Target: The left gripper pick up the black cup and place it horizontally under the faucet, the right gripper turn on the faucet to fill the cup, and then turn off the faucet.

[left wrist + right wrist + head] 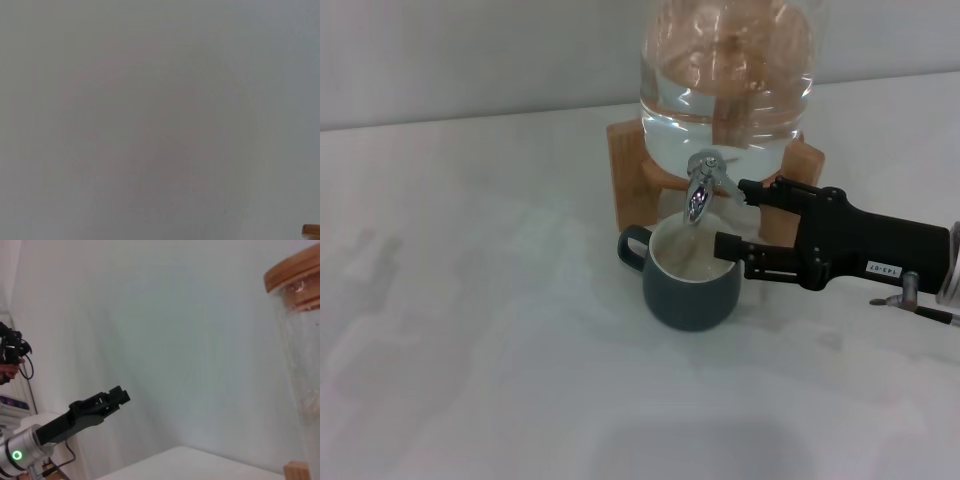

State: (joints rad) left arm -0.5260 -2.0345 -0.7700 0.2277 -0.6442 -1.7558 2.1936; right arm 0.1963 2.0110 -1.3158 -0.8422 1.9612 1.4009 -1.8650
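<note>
A: Charcoal glaze outside, cream inside. The black cup (691,277) stands upright on the white table (470,330), directly beneath the faucet (703,190), with its loop handle toward the robot's left.

B: And the arms?

A: The right gripper (732,218) reaches in from the right with its 2 fingers spread, the upper one beside the faucet lever and the lower one just beside the cup's rim. It pinches nothing that I can make out. The left gripper (112,399) shows only in the right wrist view, raised well away from the work; whether its fingers are apart or together I cannot tell.

B: Is water running?

A: A faint streak seems to fall from the spout into the cup, though I can't be sure.

B: How would the cup handle?

A: Stiff ceramic, I'd judge: breakable, smooth and likely slippery when wet. With water in it, it would be heavier and prone to slosh. The handle or opposite walls look like the safest hold, keeping it level.
</note>
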